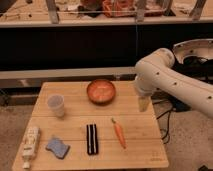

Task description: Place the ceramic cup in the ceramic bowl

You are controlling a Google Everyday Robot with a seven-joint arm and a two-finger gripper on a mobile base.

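Observation:
The ceramic cup [56,105], small, pale and handle-free, stands upright at the left of the wooden table [145,147]. At the back middle of the table sits the ceramic bowl [101,91], orange-brown with a speckled inside and nothing in it. My white arm reaches in from the right. My gripper [144,104] hangs pointing down over the table's right part, to the right of the bowl and far from the cup. It is open and holds nothing.
A carrot [119,133] lies right of centre at the front, next to a black ridged bar [91,139]. A blue sponge [58,147] and a white labelled bottle [30,145] lie at the front left. A dark counter with railings runs behind the table.

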